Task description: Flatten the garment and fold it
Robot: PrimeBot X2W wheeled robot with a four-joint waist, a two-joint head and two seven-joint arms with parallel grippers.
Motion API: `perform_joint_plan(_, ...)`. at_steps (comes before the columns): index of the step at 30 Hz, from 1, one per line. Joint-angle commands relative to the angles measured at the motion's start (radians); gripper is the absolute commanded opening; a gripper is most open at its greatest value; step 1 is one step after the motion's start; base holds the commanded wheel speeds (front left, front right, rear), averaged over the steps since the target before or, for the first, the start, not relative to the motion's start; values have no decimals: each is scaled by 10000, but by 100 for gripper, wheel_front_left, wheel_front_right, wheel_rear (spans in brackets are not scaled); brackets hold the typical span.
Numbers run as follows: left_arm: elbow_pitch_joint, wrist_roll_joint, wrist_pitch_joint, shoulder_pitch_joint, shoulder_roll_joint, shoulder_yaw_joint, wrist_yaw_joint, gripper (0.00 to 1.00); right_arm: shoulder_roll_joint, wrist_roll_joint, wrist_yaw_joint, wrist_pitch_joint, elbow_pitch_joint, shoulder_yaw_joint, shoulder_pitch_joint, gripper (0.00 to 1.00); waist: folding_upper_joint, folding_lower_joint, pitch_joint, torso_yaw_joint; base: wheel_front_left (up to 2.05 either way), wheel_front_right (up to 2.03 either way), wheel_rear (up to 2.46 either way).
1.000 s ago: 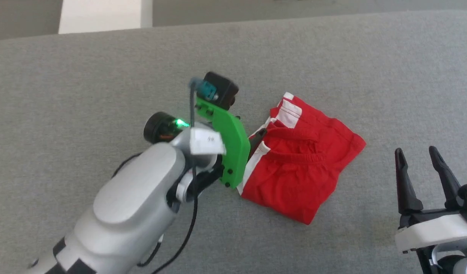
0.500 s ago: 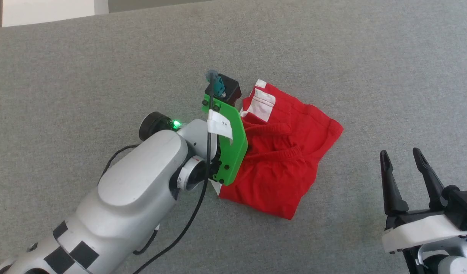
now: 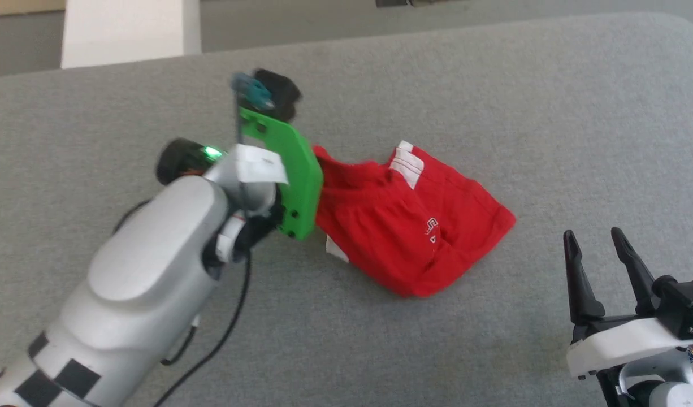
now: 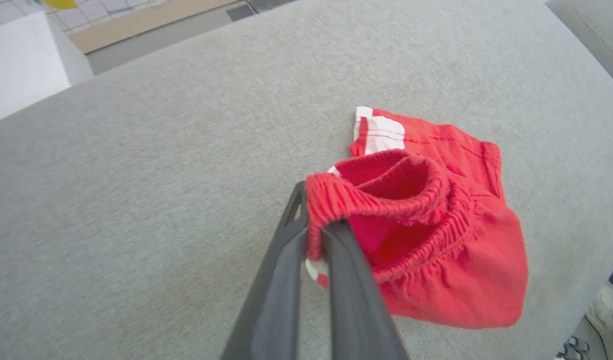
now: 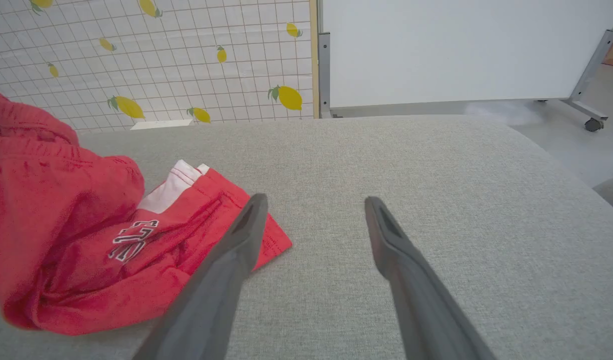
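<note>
The garment [image 3: 414, 226] is a crumpled pair of red shorts with white stripes and dark print, lying mid-surface on grey fabric. In the left wrist view my left gripper [image 4: 314, 220] is shut on the garment's [image 4: 436, 240] gathered waistband, lifting that edge while the rest trails on the surface. In the head view the fingers are hidden behind the green wrist plate [image 3: 290, 169]. My right gripper [image 3: 598, 243] stands open at the lower right, apart from the cloth. The right wrist view has the right gripper [image 5: 314, 205] open over bare fabric, with the garment [image 5: 86, 240] to its left.
The grey padded surface [image 3: 493, 85] stretches all round the garment. A white block [image 3: 123, 31] stands beyond its far-left edge. A lemon-print wall [image 5: 151, 55] and a white board on wheels [image 5: 461, 50] lie past the far edge. A shoe [image 4: 604, 320] shows beside the surface.
My left gripper has shut on the waistband and pulled it up and to the left. The garment has stretched out, showing its print. The head camera has shifted. The right gripper stays open.
</note>
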Motion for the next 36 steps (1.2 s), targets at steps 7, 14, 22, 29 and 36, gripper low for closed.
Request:
perform_joint_plan(7, -367, 850, -1518, -840, 950, 1369, 629, 0, 33, 41, -13, 265, -24, 104, 22, 100, 0, -1, -1087, 708, 0, 0, 0)
perform_joint_plan(14, -853, 1405, -2572, -1681, 922, 1821, 821, 0, 33, 233, -13, 245, 91, 127, 42, 100, 0, -1, -1230, 629, 0, 0, 0)
perform_joint_plan(22, -669, 1462, -2244, -365, -647, -194, 671, 0, 33, 459, -13, 99, 223, 237, -167, 100, 0, -1, -890, 334, 0, 0, 0)
perform_joint_plan(29, -155, 1616, -2574, 986, -1985, -2061, 168, 0, 33, 575, -13, 7, 308, 266, -495, 100, 0, -1, -412, 2, 0, 0, 0)
perform_joint_plan(36, 581, 1744, -3359, 1203, -2843, -2626, -176, 100, 33, 708, -13, -149, 524, 395, -687, 100, 0, -1, -142, -157, 0, 0, 0)
